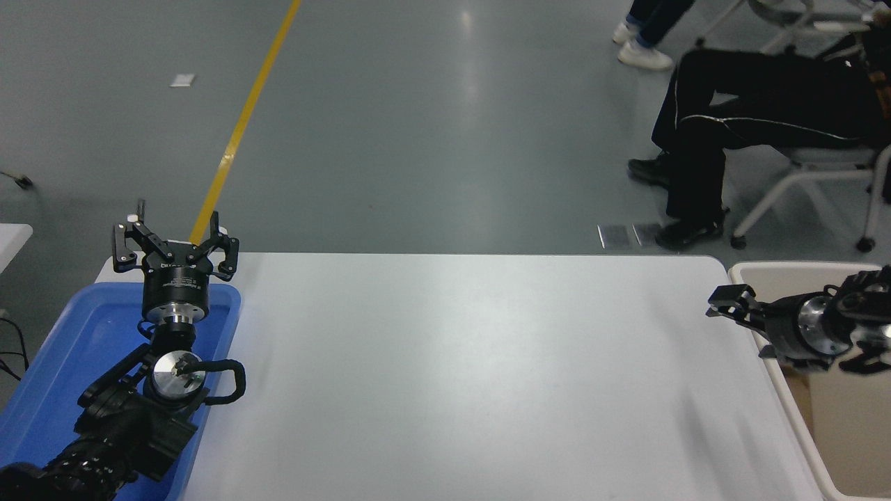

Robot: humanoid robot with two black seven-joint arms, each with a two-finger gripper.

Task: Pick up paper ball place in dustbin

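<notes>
Paper ball not visible. Right gripper above dustbin rim, aperture unclear, nothing visibly held. Left gripper open, empty. Advice: locate ball before reaching.

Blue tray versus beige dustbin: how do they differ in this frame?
The blue tray is shallow and sits at the table's left end under the parked left gripper; the dustbin is cream, deep-walled and stands off the right end, with the right gripper above its rim. Both are rectangular plastic.
</notes>
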